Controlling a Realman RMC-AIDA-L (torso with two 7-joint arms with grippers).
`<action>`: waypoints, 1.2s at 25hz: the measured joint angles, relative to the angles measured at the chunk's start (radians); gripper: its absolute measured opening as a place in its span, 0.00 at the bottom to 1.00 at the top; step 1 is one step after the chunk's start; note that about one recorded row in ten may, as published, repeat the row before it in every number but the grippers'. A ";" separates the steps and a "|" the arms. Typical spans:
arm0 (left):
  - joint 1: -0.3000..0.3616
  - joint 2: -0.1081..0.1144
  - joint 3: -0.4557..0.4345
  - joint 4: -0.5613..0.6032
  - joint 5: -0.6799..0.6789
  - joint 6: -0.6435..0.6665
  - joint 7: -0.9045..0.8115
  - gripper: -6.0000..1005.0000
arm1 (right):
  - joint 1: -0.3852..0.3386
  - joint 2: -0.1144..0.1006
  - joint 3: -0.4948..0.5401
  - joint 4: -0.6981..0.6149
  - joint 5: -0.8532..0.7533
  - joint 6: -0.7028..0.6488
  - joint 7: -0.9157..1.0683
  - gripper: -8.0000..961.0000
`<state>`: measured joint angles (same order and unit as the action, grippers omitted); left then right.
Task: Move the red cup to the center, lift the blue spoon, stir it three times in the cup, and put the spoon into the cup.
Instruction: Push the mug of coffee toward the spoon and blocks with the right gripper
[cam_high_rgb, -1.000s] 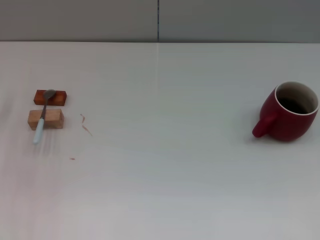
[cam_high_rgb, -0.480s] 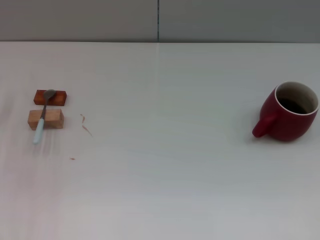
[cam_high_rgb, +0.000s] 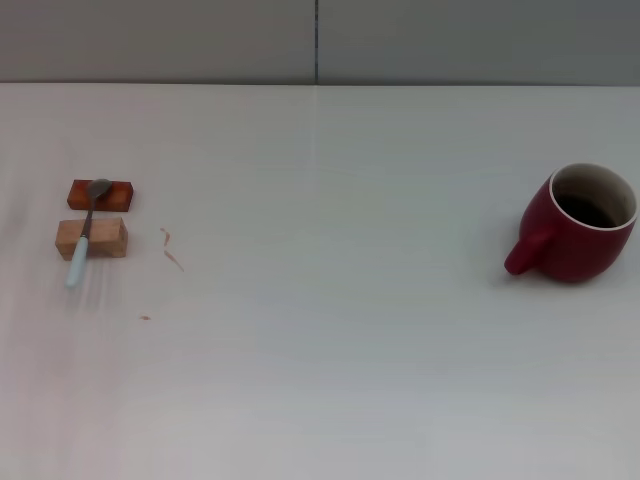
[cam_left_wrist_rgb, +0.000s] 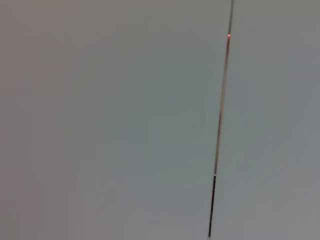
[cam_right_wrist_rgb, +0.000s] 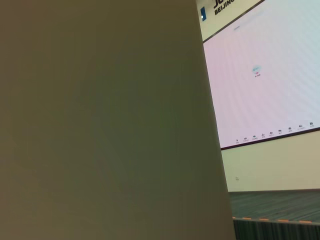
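Neither gripper shows in any view, so you cannot tell how their fingers stand. The rounded dark red ceramic mug (cam_high_rgb: 583, 223) sits upright at far right, well off the unmarked middle of the white tabletop (cam_high_rgb: 330, 300). The slim blue-handled metal spoon (cam_high_rgb: 84, 232) lies across two small wooden blocks (cam_high_rgb: 92, 238) at left.

Risk: nudging a block likely rolls the spoon off. A push on the mug's handle could spin it.
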<state>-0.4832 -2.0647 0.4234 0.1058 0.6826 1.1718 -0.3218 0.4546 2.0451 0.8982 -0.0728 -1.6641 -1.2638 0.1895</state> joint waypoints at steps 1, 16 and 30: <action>0.000 0.000 0.000 0.000 0.000 0.000 0.000 0.83 | 0.000 0.001 0.000 0.000 0.000 0.000 -0.018 0.27; 0.004 -0.002 0.001 -0.007 0.000 0.009 -0.006 0.83 | 0.007 0.027 -0.073 0.021 -0.119 0.053 -0.713 0.09; 0.000 -0.005 0.000 -0.015 0.000 0.026 -0.006 0.83 | -0.006 0.030 -0.211 0.023 -0.194 0.196 -1.088 0.09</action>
<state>-0.4834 -2.0693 0.4233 0.0904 0.6826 1.1981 -0.3282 0.4489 2.0755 0.6868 -0.0494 -1.8584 -1.0679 -0.8981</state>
